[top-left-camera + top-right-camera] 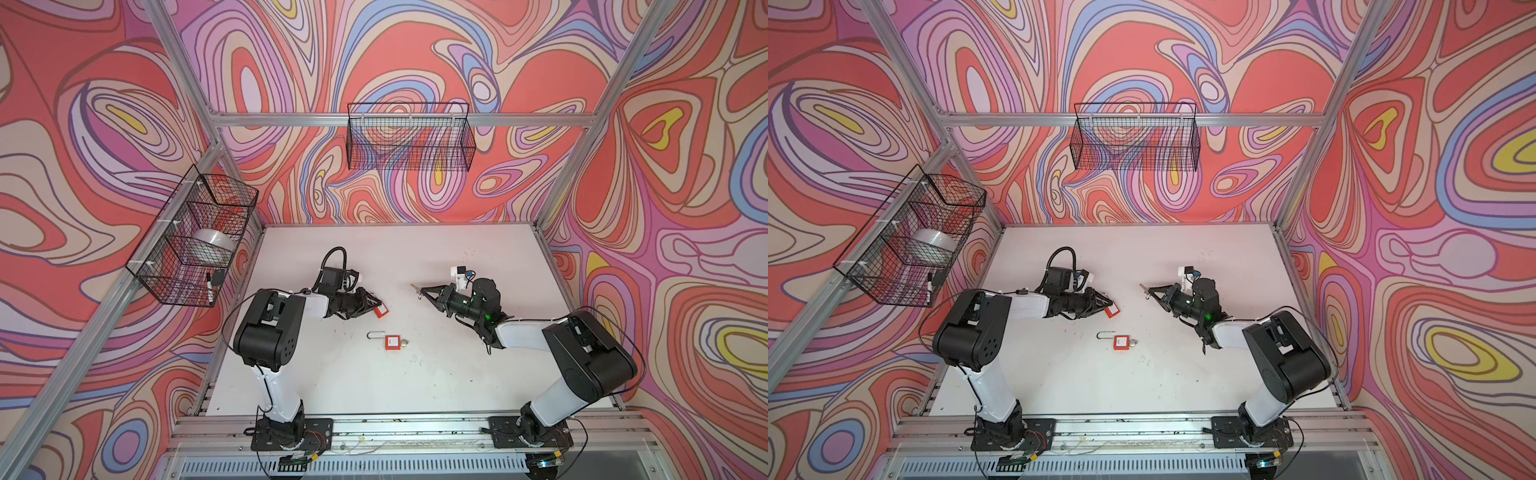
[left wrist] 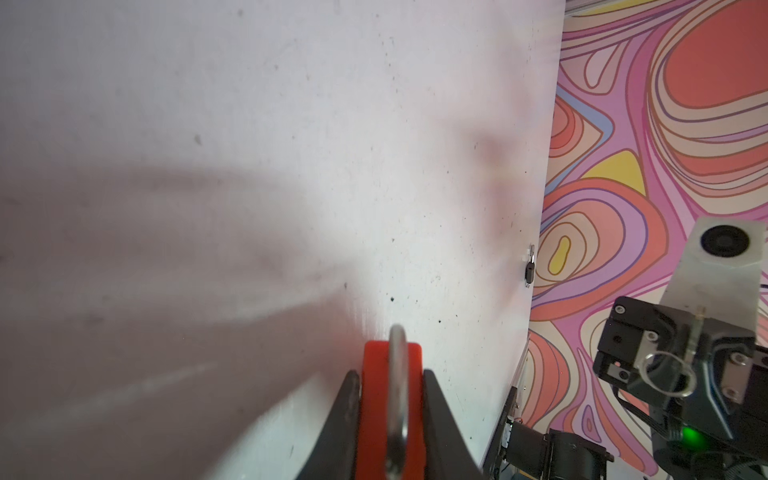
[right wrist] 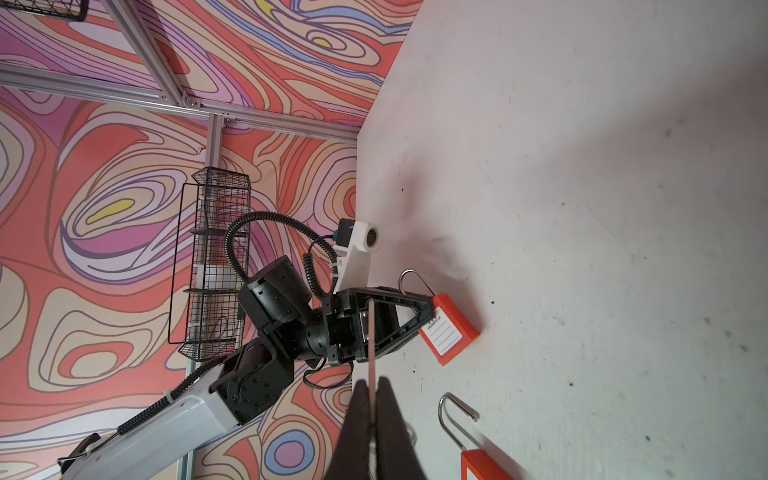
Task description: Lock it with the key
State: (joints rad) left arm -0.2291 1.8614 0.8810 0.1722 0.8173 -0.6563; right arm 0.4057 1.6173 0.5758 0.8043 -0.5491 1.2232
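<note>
Left gripper was seen clamped on the red padlock near the middle of the white table. The key was pinched in the right gripper, aimed toward that lock but apart from it. A second padlock, shackle open, was laid between the arms.

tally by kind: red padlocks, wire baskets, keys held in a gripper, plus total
red padlocks: 2, the held padlock in the left gripper, the lying padlock on the table
wire baskets: 2, the side basket and the back basket
keys held in a gripper: 1, the key in the right gripper
total: 5
</note>
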